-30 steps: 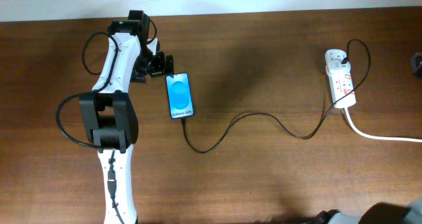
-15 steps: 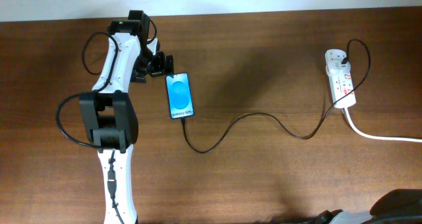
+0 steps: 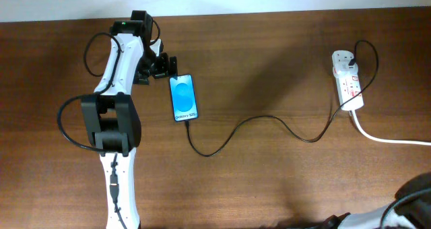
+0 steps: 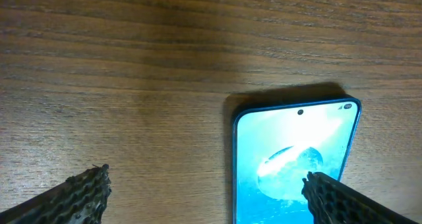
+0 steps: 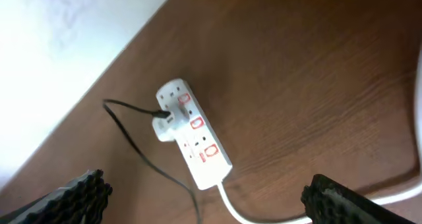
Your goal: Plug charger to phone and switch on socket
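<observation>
While its jaws stand spread wide and released, the left gripper (image 3: 166, 67) hangs low over the tabletop (image 3: 269, 47), just beside the top end of the phone (image 3: 183, 97). In the left wrist view one of the gripper's ribbed black fingers (image 4: 82, 192) sits at the lower left and the other overlaps the phone's right edge. The phone (image 4: 293, 161) lies flat and face up, its bright blue screen lit and a small camera dot near its top edge. From overhead, small dark writing near the screen's lower end reads "Galaxy S25+".

At that lower end the charger (image 3: 256, 119), a thin black cable, meets the phone. Whether its tip is fully seated cannot be told. It loops across the wood towards the far right, where the socket (image 3: 348, 81) lies near the tabletop's edge.

The right gripper (image 5: 211, 197) also has its jaws wide apart and clasps nothing, well above the socket (image 5: 194, 141). There the black cable ends at a white adapter (image 5: 165, 125) on the strip. Three red-outlined switches (image 5: 196, 123) run along the strip, their writing too small to read. A thick white cord (image 3: 384, 138) leads off to the right.
</observation>
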{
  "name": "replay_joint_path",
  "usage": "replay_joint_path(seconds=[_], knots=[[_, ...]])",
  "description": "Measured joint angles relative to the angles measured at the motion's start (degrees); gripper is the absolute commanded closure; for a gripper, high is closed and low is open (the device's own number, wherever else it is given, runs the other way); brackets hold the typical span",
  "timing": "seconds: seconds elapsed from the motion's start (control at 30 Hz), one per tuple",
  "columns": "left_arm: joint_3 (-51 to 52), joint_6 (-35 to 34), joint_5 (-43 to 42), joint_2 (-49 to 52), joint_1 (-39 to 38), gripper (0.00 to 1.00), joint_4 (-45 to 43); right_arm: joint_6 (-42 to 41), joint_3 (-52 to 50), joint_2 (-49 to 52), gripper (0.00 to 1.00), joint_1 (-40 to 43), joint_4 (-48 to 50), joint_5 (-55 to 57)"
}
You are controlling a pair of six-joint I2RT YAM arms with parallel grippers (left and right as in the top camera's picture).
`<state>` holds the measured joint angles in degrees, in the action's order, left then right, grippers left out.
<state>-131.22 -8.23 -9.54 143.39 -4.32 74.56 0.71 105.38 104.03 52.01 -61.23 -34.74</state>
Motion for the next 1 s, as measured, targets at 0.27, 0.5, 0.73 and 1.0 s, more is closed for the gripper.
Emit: replay_joint_path(seconds=[0.27,0.5,0.73,1.0], knots=[[0.0,0.0,0.0,0.0,0.0,0.01,0.0,8.5,0.0,6.8,0.02,-5.0,2.2,-1.1],[0.0,0.0,0.0,0.0,0.0,0.01,0.0,10.4,0.0,11.0,0.02,-11.2,8.2,6.7],[0.0,0.0,0.0,0.0,0.0,0.01,0.0,10.4,0.0,16.1,0.02,-12.2,9.0,8.7],[0.0,0.0,0.0,0.0,-0.2,0.01,0.0,10.2,0.0,19.8,0.01,-16.2,8.8,9.9]])
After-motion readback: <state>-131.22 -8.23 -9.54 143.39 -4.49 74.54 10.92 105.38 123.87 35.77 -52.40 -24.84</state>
